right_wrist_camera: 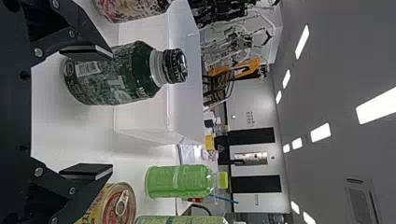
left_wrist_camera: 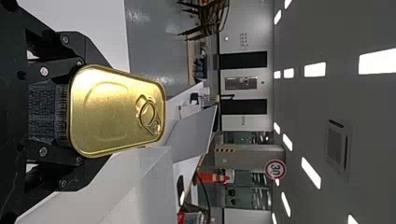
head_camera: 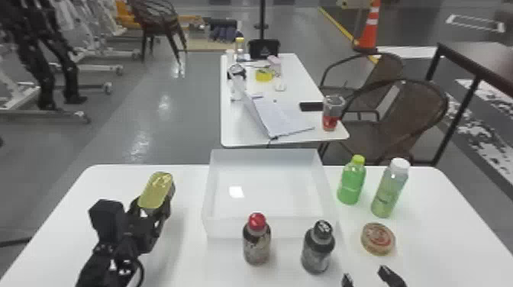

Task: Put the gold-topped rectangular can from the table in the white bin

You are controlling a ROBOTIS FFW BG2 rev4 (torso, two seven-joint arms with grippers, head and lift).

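In the head view my left gripper (head_camera: 152,210) is shut on the gold-topped can (head_camera: 157,189), which appears held above the table's left part, to the left of the white bin (head_camera: 267,229). Seen from the left wrist, the can's gold lid (left_wrist_camera: 109,112) with its pull ring faces the camera, and the left gripper (left_wrist_camera: 84,113) has a finger on either side of it. My right gripper (head_camera: 364,274) is low at the right front, open with nothing between its fingers; the right wrist view also has this gripper (right_wrist_camera: 111,111), apart from the dark bottle.
A red-capped bottle (head_camera: 257,239) and a black-capped bottle (head_camera: 318,247) stand at the bin's front side. To the bin's right are a green bottle (head_camera: 351,180), a white-capped bottle (head_camera: 390,189) and a round can (head_camera: 378,239). Another table (head_camera: 244,133) stands beyond.
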